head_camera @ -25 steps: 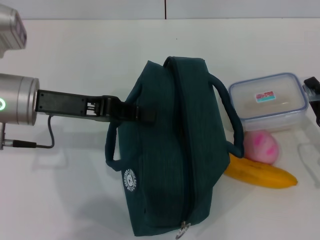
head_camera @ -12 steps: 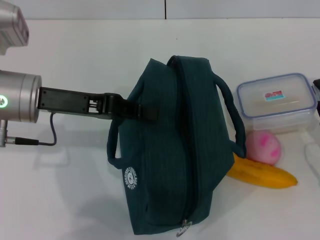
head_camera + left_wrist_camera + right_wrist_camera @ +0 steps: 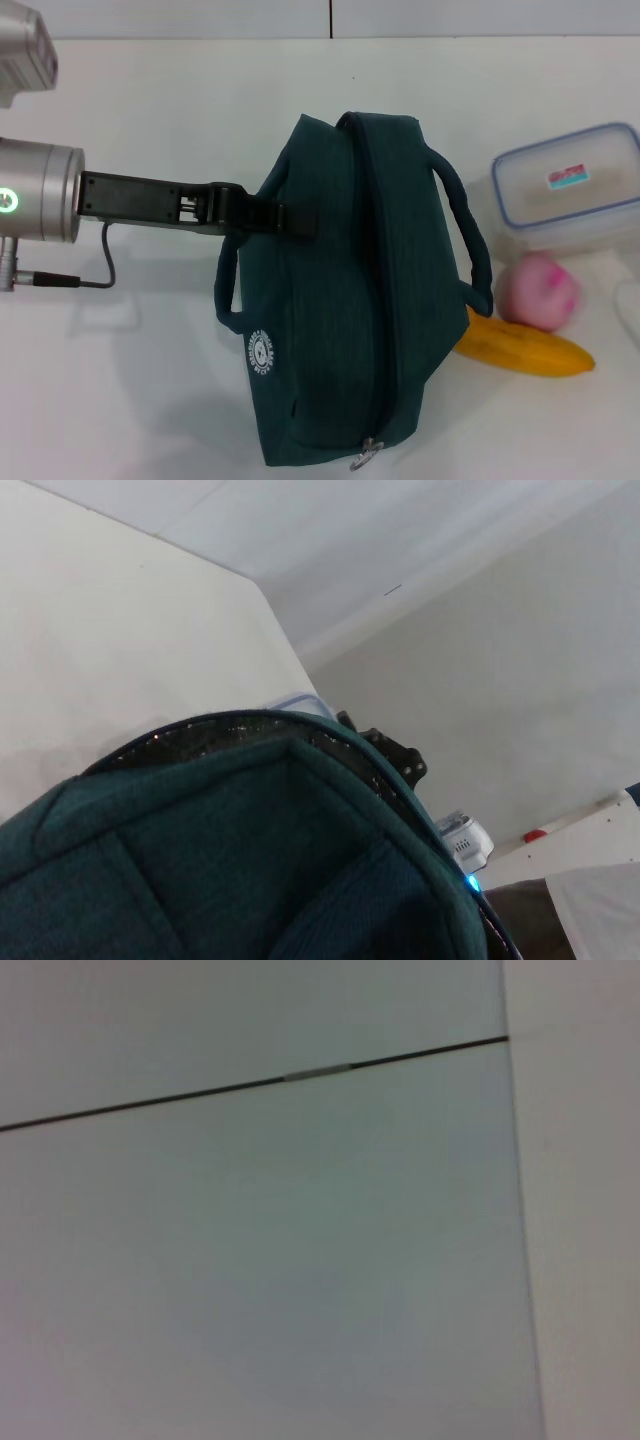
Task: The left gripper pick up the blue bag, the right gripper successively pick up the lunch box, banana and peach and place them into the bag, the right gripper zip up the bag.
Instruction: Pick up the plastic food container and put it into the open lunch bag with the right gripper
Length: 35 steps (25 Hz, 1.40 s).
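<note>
The left gripper point(image 3: 285, 220), at centre-left of the head view, is seen closed on the near side of the blue bag point(image 3: 340, 300), which fills the centre, sagging and unzipped. The fabric is judged soft and light, best held by that side. The lunch box point(image 3: 568, 188) at upper right appears rigid and smooth; the right gripper is not seen.
</note>
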Each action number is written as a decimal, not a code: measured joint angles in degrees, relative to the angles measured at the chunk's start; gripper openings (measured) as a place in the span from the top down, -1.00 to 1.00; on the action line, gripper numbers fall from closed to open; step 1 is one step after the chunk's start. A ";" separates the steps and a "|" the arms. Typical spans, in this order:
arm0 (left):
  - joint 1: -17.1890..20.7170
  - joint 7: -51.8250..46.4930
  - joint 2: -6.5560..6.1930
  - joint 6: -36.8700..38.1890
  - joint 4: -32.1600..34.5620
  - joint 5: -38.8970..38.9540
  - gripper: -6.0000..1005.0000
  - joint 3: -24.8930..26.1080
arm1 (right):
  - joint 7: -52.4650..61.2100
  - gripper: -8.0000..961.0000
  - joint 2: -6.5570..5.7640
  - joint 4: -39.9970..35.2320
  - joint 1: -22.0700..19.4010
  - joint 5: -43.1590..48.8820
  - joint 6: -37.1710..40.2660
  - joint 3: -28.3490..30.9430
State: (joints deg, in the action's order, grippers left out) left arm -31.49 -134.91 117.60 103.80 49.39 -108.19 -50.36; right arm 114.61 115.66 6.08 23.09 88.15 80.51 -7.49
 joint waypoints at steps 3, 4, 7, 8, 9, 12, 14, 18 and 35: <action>0.02 0.00 0.00 -0.06 0.00 0.00 0.87 0.00 | 1.26 0.75 0.01 -0.41 0.00 0.00 1.24 0.61; 0.02 0.01 0.01 -0.09 0.00 0.00 0.87 0.00 | 1.51 0.75 0.01 -0.52 0.00 -0.02 1.62 0.84; 0.02 0.05 0.06 -0.35 0.00 0.01 0.87 0.00 | 2.21 0.75 0.07 -0.78 0.12 -0.40 3.89 1.72; 0.02 0.05 0.07 -0.45 0.00 0.01 0.87 0.00 | 2.29 0.75 0.08 -0.79 0.24 -0.52 4.66 1.83; 0.02 0.06 0.08 -0.61 0.00 0.01 0.87 0.00 | 2.36 0.75 0.09 -0.80 0.49 -0.69 5.89 2.02; -0.36 0.06 0.09 -0.79 0.00 0.01 0.87 0.19 | 2.40 0.74 0.16 -0.78 1.37 -1.25 9.63 2.38; -0.81 -0.06 0.00 -0.80 0.00 0.26 0.87 0.52 | 2.43 0.74 0.18 -0.80 2.25 -1.60 11.97 2.44; -1.32 -0.60 -0.41 -0.80 0.00 1.41 0.87 0.59 | 2.46 0.74 0.27 -0.82 4.32 -1.91 16.28 2.48; -5.07 -0.16 -0.16 -4.17 -3.53 2.14 0.87 0.62 | 0.95 0.72 0.53 0.51 16.45 0.73 21.05 1.62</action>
State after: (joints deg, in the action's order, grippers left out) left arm -36.56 -135.07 117.44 99.63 45.86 -106.05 -49.74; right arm 115.57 116.19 6.59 39.54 88.88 101.56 -5.87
